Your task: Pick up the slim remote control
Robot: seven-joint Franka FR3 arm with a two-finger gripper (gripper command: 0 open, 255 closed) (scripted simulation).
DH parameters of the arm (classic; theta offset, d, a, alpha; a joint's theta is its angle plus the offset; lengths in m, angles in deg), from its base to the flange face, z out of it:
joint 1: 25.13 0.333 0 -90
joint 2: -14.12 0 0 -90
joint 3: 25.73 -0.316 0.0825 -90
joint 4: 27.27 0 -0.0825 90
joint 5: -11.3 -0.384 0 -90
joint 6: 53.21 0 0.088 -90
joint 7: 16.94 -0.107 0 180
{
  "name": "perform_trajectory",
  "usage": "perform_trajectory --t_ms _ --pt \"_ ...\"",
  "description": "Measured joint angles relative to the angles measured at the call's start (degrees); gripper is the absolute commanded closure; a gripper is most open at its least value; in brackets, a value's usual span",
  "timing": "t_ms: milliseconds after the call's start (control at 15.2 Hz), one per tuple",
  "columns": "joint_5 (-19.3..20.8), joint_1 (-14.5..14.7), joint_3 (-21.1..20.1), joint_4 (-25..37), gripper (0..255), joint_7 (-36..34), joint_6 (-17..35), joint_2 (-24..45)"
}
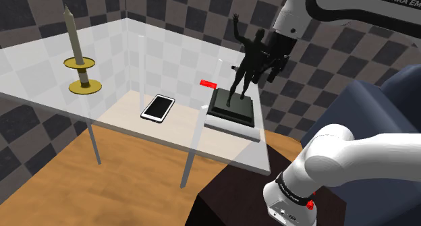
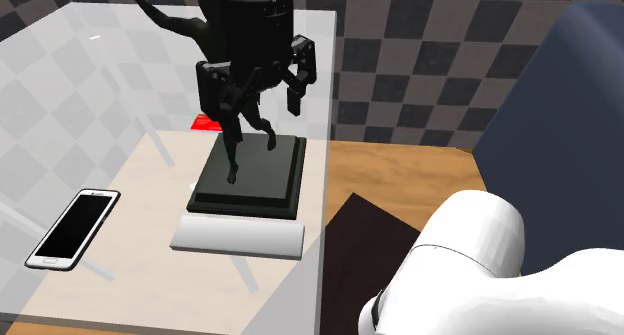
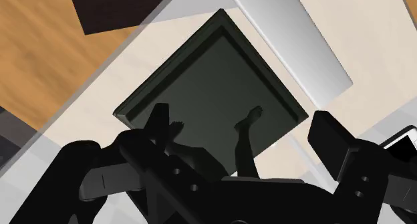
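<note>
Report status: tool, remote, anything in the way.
Tool open, empty, high beside the dark statue. Pale slim remote flat on table, along the statue's base. Statue crowds the approach.

checkered walls, dark and lighter grey squares, on all sides. warm wood floor below. pale-topped table with translucent panels, thin grey legs. dark blue armchair near table's end. even light.

Tabletop: candlestick at the shoulder view's far left, well apart from the rest. Phone lies flat mid-table. To its right the statue stands on its base. Remote lies just before the base, small block behind it. Hand hangs over the base, with the statue beside it.
</note>
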State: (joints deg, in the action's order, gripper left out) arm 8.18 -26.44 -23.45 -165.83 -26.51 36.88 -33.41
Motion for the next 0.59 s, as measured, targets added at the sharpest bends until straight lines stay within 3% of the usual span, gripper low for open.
perform_trajectory --t_ms 198,594 --pt "0.43 1.49 -0.48 -1.62 0 2.31 0.11 -0.07" --pt "3.02 8.50 -2.42 -9.38 0 13.59 0.08 -2.09"
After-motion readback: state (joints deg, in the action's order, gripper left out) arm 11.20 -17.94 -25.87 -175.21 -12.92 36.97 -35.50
